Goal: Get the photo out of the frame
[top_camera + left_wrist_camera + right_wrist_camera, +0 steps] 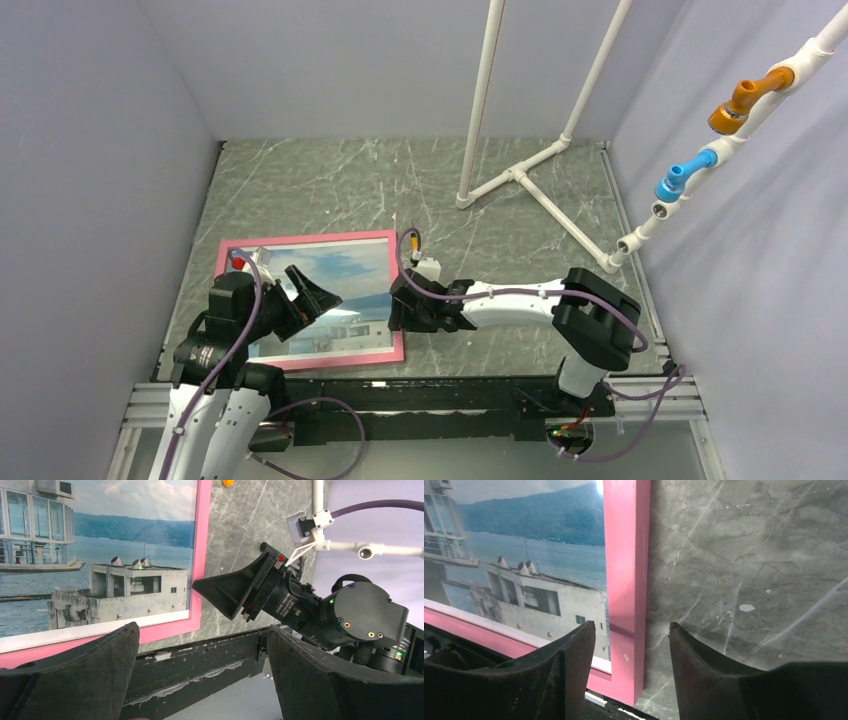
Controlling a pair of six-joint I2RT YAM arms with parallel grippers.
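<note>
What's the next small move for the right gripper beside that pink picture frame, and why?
Probably close the right gripper on the right border of the thin pink rectangular picture frame, so that edge can be lifted. Its jaws stand open astride that border, the seaside building photo sits inside, and the frame lies flat on the grey marbled table.

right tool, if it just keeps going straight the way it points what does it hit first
Most likely the frame. The right tool points at its right border close to the near corner, jaws standing open to either side of that pink strip. How far off the border is, the views do not settle.
</note>
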